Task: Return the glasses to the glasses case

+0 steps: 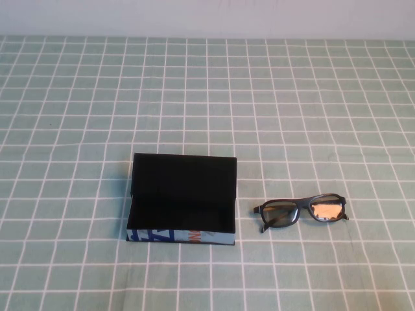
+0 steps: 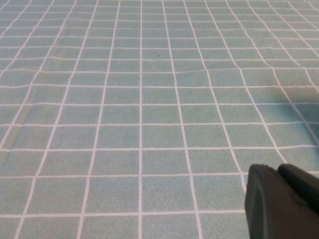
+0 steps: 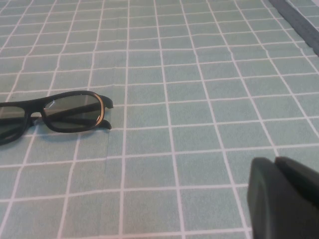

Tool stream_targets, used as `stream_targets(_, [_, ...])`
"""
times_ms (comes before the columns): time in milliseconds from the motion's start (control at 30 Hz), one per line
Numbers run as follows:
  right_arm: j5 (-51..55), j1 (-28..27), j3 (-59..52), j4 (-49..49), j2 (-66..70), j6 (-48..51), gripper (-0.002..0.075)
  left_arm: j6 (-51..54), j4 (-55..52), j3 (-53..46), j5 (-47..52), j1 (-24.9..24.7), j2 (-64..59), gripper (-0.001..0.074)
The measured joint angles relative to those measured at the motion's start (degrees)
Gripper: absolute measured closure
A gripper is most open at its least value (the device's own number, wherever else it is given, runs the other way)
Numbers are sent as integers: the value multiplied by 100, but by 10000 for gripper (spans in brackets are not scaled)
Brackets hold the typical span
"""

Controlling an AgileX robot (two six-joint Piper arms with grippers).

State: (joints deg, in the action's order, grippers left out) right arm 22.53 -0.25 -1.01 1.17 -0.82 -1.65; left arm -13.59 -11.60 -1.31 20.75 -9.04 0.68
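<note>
The glasses case (image 1: 181, 237) lies open on the green checked cloth, left of the middle, with its black lid raised at the back and its black inside empty. The black glasses (image 1: 301, 210) lie on the cloth just right of the case, apart from it. They also show in the right wrist view (image 3: 55, 114). Neither arm shows in the high view. My right gripper (image 3: 274, 162) is shut and empty above the cloth, some way from the glasses. My left gripper (image 2: 277, 169) is shut and empty over bare cloth.
The green cloth with white grid lines (image 1: 207, 97) covers the whole table. A white wall (image 1: 207, 16) runs along the far edge. A dark strip (image 3: 299, 25) shows at the cloth's edge in the right wrist view.
</note>
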Motion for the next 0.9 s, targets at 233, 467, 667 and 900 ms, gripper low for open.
stream_targets(233, [0,0,0,0,0,0,739,0,0,0,0,0,0,735])
stream_targets(467, [0,0,0,0,0,0,739,0,-150,0,0,0,0,735])
stream_targets(667, [0,0,0,0,0,0,739,0,-185,0,0,0,0,735])
stream_targets(900, [0,0,0,0,0,0,739,0,-208,0,0,0,0,735])
